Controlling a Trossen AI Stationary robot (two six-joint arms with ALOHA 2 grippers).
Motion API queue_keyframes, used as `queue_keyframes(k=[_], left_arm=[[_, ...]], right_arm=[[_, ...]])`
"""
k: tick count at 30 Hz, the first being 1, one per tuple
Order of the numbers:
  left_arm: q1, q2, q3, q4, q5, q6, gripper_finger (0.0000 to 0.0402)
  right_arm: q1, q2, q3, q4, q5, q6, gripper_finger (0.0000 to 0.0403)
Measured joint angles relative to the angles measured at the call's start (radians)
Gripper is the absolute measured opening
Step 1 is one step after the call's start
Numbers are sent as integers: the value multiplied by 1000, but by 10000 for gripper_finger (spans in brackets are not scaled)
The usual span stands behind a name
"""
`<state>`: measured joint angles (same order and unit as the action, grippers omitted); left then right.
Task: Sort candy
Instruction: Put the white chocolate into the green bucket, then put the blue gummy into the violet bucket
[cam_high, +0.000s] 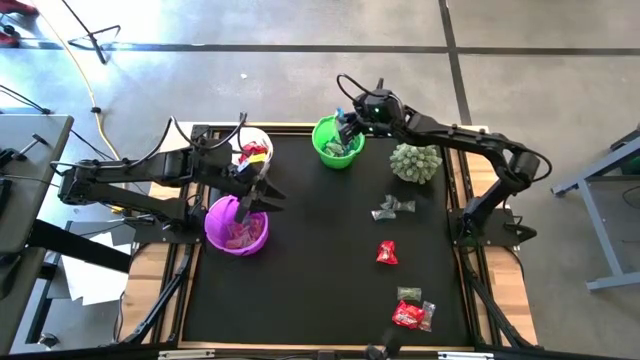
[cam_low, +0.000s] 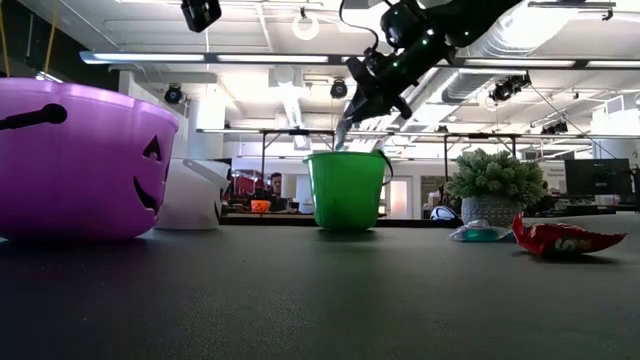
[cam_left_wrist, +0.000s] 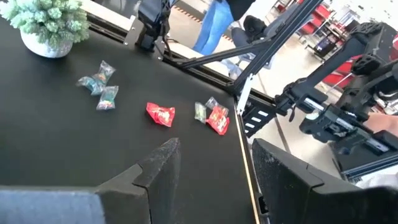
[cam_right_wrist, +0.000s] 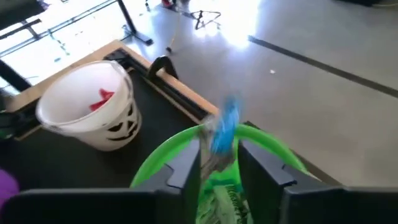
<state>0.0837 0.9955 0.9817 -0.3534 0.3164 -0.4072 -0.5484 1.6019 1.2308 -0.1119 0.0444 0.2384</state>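
The right gripper (cam_right_wrist: 219, 163), above the green bucket (cam_high: 337, 142), loosely pinches a blue-white candy (cam_right_wrist: 226, 130); a clinging wrapper could fall outside the rim. The left gripper (cam_left_wrist: 214, 163) is spread.

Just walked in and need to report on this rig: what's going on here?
The robot is sorting candy into buckets. The right gripper is over the green bucket with a blue-white candy between its fingers. The left gripper waits, open, above the purple bucket. The white bucket already has red pieces inside. Several wrapped candies remain on the black mat near a small potted plant.
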Motion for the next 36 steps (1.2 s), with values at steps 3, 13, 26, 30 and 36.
queue_keyframes(k=[3,13,26,30,36], left_arm=[[-1,0,0,-20,0,-1,186],[-16,0,0,-34,-4,-10,186],[-15,1,0,-31,-29,0,186],[-15,1,0,-31,-40,7,186],[-15,1,0,-31,-42,1,186]], right_arm=[[5,-13,0,-5,-40,29,130],[16,-122,0,-442,-438,159,138],[169,-158,-48,-1204,-142,-17,122],[191,-158,-129,-1138,-127,-3,122],[203,-158,-263,-1050,-122,8,122]])
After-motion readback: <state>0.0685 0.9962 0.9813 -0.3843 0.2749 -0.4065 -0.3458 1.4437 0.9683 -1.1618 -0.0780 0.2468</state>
